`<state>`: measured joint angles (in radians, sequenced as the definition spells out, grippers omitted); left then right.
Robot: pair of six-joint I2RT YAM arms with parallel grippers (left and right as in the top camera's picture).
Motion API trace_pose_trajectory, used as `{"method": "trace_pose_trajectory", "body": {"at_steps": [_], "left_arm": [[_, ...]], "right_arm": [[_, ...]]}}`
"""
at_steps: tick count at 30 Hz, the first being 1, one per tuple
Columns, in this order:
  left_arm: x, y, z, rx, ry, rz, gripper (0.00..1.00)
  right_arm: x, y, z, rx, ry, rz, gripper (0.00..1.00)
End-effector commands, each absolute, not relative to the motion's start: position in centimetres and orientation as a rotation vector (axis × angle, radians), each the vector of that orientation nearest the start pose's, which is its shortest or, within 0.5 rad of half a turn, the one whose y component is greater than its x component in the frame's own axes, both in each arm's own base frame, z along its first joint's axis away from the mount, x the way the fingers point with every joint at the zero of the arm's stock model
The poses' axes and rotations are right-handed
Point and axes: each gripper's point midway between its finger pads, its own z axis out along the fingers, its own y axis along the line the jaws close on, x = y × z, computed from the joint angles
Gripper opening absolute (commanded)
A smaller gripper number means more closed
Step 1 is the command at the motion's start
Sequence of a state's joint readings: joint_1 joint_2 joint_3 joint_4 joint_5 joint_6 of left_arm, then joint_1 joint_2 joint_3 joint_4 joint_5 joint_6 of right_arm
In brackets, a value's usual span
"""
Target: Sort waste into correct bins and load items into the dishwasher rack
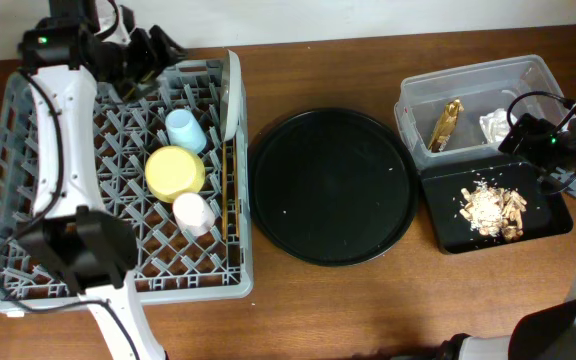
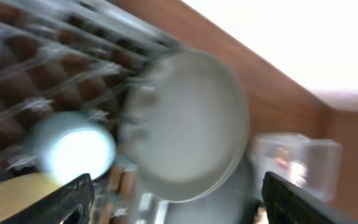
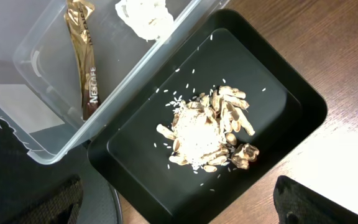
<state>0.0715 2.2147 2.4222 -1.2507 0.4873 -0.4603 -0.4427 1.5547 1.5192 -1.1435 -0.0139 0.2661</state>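
Grey rack [image 1: 193,283], overhead: a bowl [image 1: 174,172] and an upright plate [image 1: 230,95] are held. Left wrist: the left gripper [image 2: 173,202] is spread wide before the plate. Right wrist: scraps [image 3: 207,134] are piled in the black tray [image 3: 291,93]; the right gripper [image 3: 179,205] is held wide.

Bright even light, soft shadows, left wrist view motion-blurred, wall [image 2: 303,37] blown out, right wrist sharp
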Motion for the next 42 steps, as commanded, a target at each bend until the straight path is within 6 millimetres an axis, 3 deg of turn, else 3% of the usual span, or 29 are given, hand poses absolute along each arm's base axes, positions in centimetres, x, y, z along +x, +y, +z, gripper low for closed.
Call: {"method": "trace_pose_trajectory", "body": {"at_steps": [1,6,24,29,33,37,40,42], "left_arm": [[50.8,0.1,25.1,-0.592,2.562,-0.409,0.99],[49.2,0.0,24.1,-0.624,2.638,-0.398,0.99],[49.2,0.0,24.1,-0.624,2.64,-0.398,0.99],[49.2,0.0,24.1,-0.624,2.64,-0.398,0.99],[49.2,0.0,24.1,-0.624,2.64,-0.398,0.99],[49.2,0.0,24.1,-0.624,2.64,-0.398,0.99],[49.2,0.0,24.1,-0.624,2.64,-0.398,0.99],[49.2,0.0,24.1,-0.624,2.64,-0.398,0.99]], "right_arm": [[32.2,-15.1,20.8,0.958,2.556,-0.028,0.99],[32.2,-15.1,20.8,0.958,2.557,-0.028,0.99],[32.4,-14.5,20.8,0.938,2.566,-0.023,0.99],[32.4,-11.2,24.4,0.788,2.501,-0.003,0.99],[31.6,-5.6,28.9,0.558,2.415,0.057,0.98],[29.2,0.1,33.0,0.297,2.318,0.128,0.99],[26.6,1.8,35.9,0.176,2.218,0.12,0.99],[24.9,1.1,37.6,0.128,2.145,0.025,0.99]]}}
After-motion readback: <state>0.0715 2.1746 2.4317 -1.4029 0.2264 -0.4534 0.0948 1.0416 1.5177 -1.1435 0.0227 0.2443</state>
